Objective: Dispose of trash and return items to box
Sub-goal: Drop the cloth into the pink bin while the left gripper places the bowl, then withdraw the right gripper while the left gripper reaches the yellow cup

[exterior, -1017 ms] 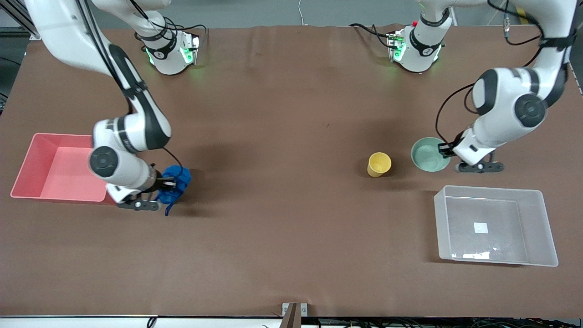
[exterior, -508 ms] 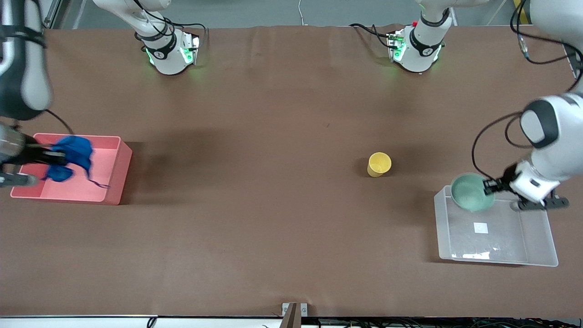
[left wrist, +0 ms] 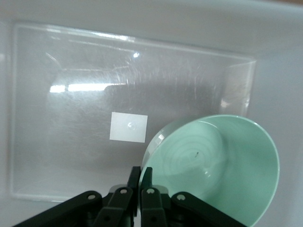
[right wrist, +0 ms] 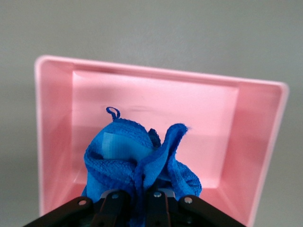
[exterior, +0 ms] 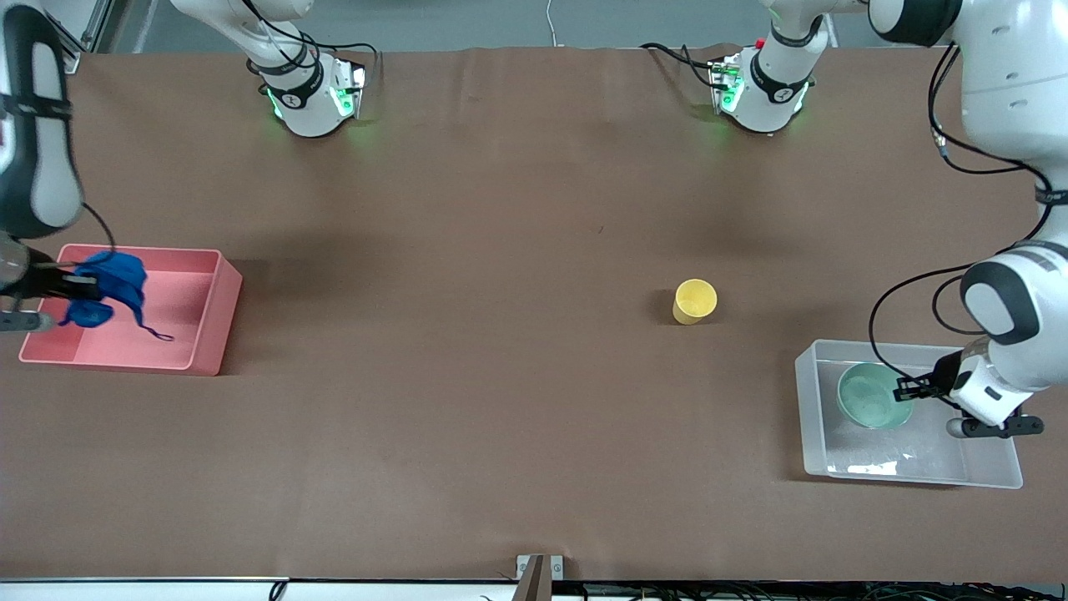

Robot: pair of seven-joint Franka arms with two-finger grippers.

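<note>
My right gripper (exterior: 83,289) is shut on the blue wad (exterior: 113,282), holding it over the pink bin (exterior: 213,313); a strip dangles from the wad. In the right wrist view the wad (right wrist: 137,163) hangs above the pink bin (right wrist: 253,142). My left gripper (exterior: 908,390) is shut on the rim of the mint-green bowl (exterior: 872,396), down inside the clear box (exterior: 997,467). In the left wrist view the bowl (left wrist: 222,170) is beside the white label (left wrist: 128,127) on the box's bottom. The yellow cup (exterior: 694,301) stands on the table, farther from the front camera than the box.
The brown table (exterior: 501,376) lies between the pink bin at the right arm's end and the clear box at the left arm's end. Both arm bases (exterior: 313,92) stand along the table's top edge.
My right gripper carried the blue wad from the table to over the pink bin. My left gripper lifted the bowl from beside the cup and lowered it into the clear box.
</note>
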